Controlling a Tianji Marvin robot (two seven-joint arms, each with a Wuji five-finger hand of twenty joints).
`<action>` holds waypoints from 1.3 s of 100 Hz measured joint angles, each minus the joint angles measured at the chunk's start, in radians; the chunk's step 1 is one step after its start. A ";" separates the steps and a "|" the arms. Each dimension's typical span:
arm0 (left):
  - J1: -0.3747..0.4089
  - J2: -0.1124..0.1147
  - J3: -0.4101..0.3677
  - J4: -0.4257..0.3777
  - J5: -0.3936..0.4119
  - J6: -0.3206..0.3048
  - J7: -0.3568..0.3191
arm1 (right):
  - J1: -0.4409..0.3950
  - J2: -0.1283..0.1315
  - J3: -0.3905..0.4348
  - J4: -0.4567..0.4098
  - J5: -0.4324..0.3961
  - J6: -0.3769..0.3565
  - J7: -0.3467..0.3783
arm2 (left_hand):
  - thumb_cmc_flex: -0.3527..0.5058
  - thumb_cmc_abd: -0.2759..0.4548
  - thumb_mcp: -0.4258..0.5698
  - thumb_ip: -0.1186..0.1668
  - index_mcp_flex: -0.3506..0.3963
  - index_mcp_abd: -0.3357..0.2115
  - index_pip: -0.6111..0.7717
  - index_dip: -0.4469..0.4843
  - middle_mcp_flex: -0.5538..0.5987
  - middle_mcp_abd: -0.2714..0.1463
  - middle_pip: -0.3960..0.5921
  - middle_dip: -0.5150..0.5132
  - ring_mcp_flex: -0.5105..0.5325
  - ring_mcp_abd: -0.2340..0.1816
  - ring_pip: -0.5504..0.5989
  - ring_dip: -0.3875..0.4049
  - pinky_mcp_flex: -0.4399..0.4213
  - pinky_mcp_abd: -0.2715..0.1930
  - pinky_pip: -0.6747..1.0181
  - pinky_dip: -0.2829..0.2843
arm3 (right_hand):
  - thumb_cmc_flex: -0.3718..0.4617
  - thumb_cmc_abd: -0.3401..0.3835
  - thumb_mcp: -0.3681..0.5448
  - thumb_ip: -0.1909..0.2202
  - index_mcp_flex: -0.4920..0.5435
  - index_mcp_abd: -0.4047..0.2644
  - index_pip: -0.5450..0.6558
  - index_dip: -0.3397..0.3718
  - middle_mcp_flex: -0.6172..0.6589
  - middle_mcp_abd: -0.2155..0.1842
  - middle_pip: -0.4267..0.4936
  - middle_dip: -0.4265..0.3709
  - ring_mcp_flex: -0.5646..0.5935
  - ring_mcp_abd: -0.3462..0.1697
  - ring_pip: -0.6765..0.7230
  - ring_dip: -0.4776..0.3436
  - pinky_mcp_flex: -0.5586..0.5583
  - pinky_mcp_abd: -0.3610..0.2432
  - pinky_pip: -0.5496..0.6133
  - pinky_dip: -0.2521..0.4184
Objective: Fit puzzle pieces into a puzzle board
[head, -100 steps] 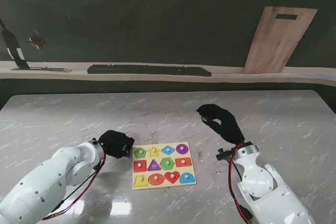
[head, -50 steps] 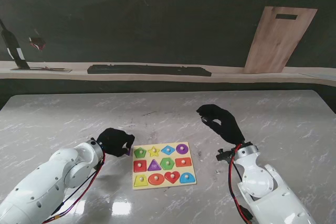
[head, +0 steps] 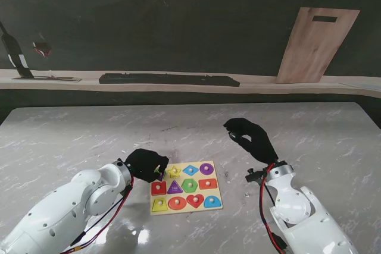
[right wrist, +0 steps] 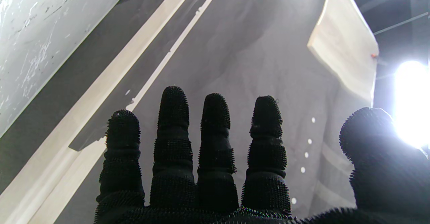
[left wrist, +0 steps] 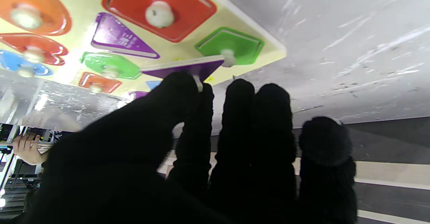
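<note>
The flat purple triangular wooden piece (left wrist: pixel 183 69) is held by its small white knob between the thumb and first finger of the black-gloved left hand (head: pixel 146 165), so the piece hangs level and can go down flat. It is above the far left corner of the yellow wooden puzzle board (head: pixel 186 187), just beside the green pentagon piece (left wrist: pixel 231 44) seated there. I judge that it belongs in the purple triangular recess (left wrist: pixel 117 36), which looks open, in the 2nd row of the board, nearer to me than the pentagon. The left arm reaches in from the left of the board, palm down, the other 3 fingers loosely straight. The black-gloved right hand (head: pixel 250 138) holds nothing, fingers spread, raised to the right of the board and well apart from it
</note>
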 measured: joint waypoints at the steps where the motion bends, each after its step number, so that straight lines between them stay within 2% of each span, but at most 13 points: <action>1: 0.000 0.000 0.003 -0.001 0.000 0.002 0.000 | 0.000 0.000 0.000 0.000 0.000 0.000 0.000 | 0.000 0.000 0.002 0.000 0.000 0.000 0.000 0.000 0.000 0.000 0.000 0.001 0.000 0.000 0.000 0.000 0.001 0.000 0.000 0.000 | 0.000 0.000 0.000 0.000 0.000 0.000 0.000 0.000 0.000 0.000 0.000 0.000 0.000 0.000 0.000 0.000 0.000 0.000 0.000 0.000; 14: -0.014 -0.004 0.044 -0.010 -0.032 0.024 -0.011 | 0.000 0.000 0.000 0.000 0.009 -0.007 0.001 | -0.003 -0.009 0.021 0.000 0.000 0.000 0.000 0.010 0.000 0.000 0.002 0.010 0.000 0.000 0.003 0.000 0.004 0.000 0.000 0.000 | 0.000 0.000 0.000 0.000 0.000 0.001 0.000 0.000 0.000 0.000 0.000 0.000 0.000 0.000 0.000 0.000 0.000 0.000 0.000 0.000; 32: -0.024 -0.009 0.078 -0.033 -0.032 0.063 -0.036 | -0.004 0.000 0.008 -0.003 0.020 -0.018 0.007 | -0.013 -0.011 0.031 0.001 0.009 0.001 0.001 0.011 0.011 0.000 0.013 0.018 0.007 0.000 0.012 0.010 0.009 0.000 0.000 0.000 | 0.000 0.000 0.000 0.000 0.000 0.001 0.000 0.000 0.000 0.000 0.000 0.000 0.000 0.000 0.000 0.000 0.000 0.000 0.000 0.000; 57: -0.016 -0.010 0.091 -0.079 -0.030 0.113 -0.095 | -0.014 0.000 0.016 -0.010 0.026 -0.030 0.007 | -0.025 -0.011 0.040 0.013 0.009 0.001 0.001 0.022 0.020 0.001 0.014 0.029 0.010 0.002 0.024 0.011 0.026 0.000 0.004 0.000 | 0.000 0.000 0.000 0.000 0.000 0.001 0.000 0.000 0.000 0.000 0.000 0.000 0.000 0.000 0.000 0.000 0.000 0.000 0.000 0.000; 78: -0.018 -0.010 0.119 -0.090 -0.035 0.148 -0.111 | -0.016 0.000 0.017 -0.014 0.031 -0.029 0.007 | -0.025 -0.012 0.040 0.013 0.009 0.001 0.001 0.023 0.021 0.001 0.025 0.035 0.011 0.003 0.035 0.012 0.036 0.000 0.009 0.000 | 0.000 0.000 0.000 0.000 0.000 0.002 0.000 0.000 0.000 0.000 0.000 0.000 0.000 0.000 0.000 0.000 0.000 0.000 0.000 0.000; 111: -0.021 -0.012 0.168 -0.095 -0.039 0.257 -0.117 | -0.016 0.000 0.018 -0.015 0.033 -0.029 0.007 | -0.025 -0.012 0.040 0.013 0.009 0.003 0.001 0.034 0.021 0.012 0.027 0.037 0.014 0.012 0.037 0.012 0.046 0.000 0.016 0.000 | 0.000 0.000 0.000 0.000 0.000 0.002 0.000 0.000 0.000 0.000 0.000 0.000 0.000 0.000 0.000 0.000 0.000 0.000 0.000 0.000; 130: -0.032 -0.017 0.185 -0.091 -0.054 0.264 -0.117 | -0.016 -0.001 0.019 -0.015 0.033 -0.028 0.004 | -0.025 -0.012 0.040 0.013 0.009 0.004 0.001 0.034 0.021 0.013 0.037 0.037 0.014 0.013 0.048 0.012 0.047 0.000 0.018 0.000 | 0.000 0.000 0.000 0.000 0.000 0.002 0.000 0.000 0.000 0.000 0.000 0.000 0.000 0.000 0.000 0.000 0.000 0.000 0.000 0.000</action>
